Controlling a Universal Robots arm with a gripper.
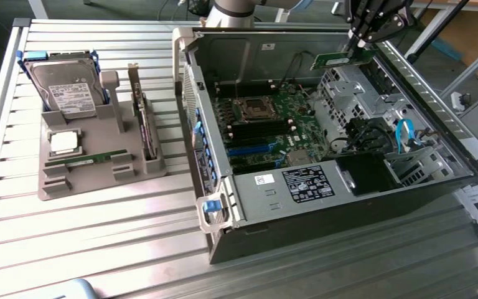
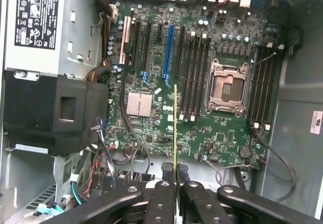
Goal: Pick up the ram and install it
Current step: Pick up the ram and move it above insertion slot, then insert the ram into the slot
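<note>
My gripper (image 1: 362, 45) hangs over the far side of the open computer case (image 1: 248, 205), shut on the ram (image 1: 338, 60), a thin green stick held above the case's interior. In the wrist view the ram (image 2: 175, 128) shows edge-on as a narrow yellow-green line between my two black fingers, with the gripper (image 2: 175, 169) clamped around its middle. Below it lies the green motherboard (image 2: 212, 133) with its processor socket (image 2: 227, 87) and black memory slots (image 2: 194, 72) on either side of the socket. The ram is well above the board and touches no slot.
A grey holder (image 1: 98, 168) on the slatted table at the exterior view's left carries a hard drive with blue rails (image 1: 66, 84), a silver processor (image 1: 63, 142), another green stick (image 1: 85, 159) and an upright card (image 1: 144, 118). Inside the case are a black power supply block (image 2: 50, 113) and loose cables (image 2: 96, 173).
</note>
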